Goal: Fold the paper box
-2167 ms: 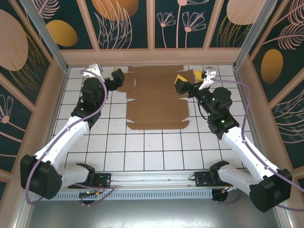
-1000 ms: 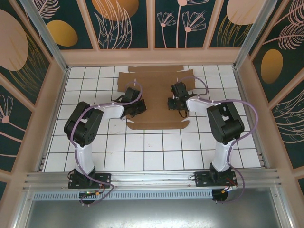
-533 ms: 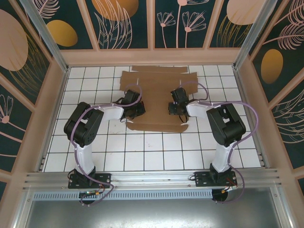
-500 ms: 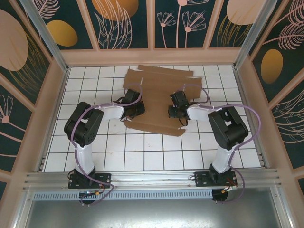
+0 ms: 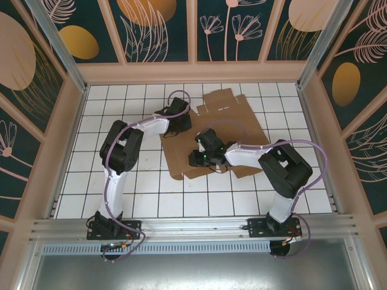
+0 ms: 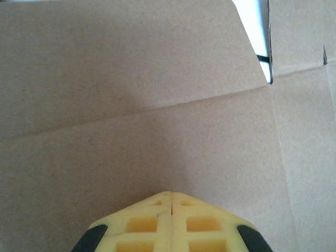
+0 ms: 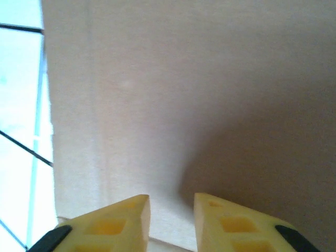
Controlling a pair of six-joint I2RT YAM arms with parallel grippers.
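The paper box (image 5: 242, 124) is a flat brown die-cut sheet lying askew on the white tiled table (image 5: 109, 103), its flaps pointing to the far right. My left gripper (image 5: 180, 124) presses on the sheet's left part. In the left wrist view its yellow fingers (image 6: 171, 195) are shut tip to tip over a crease in the paper box (image 6: 131, 79). My right gripper (image 5: 196, 158) rests low on the sheet's near-left part. In the right wrist view it (image 7: 171, 203) stands open with a narrow gap, plain paper box (image 7: 184, 79) beneath and nothing held.
Patterned walls (image 5: 193, 36) fence the table on the far, left and right sides. Bare tiles (image 5: 199, 199) lie between the sheet and the arm bases. White tile shows past the sheet's edge (image 7: 21, 105) in the right wrist view.
The sheet has turned clockwise and slid toward the right. My right gripper moved left and nearer along it and its fingers parted. The left gripper shifted farther back, still shut.
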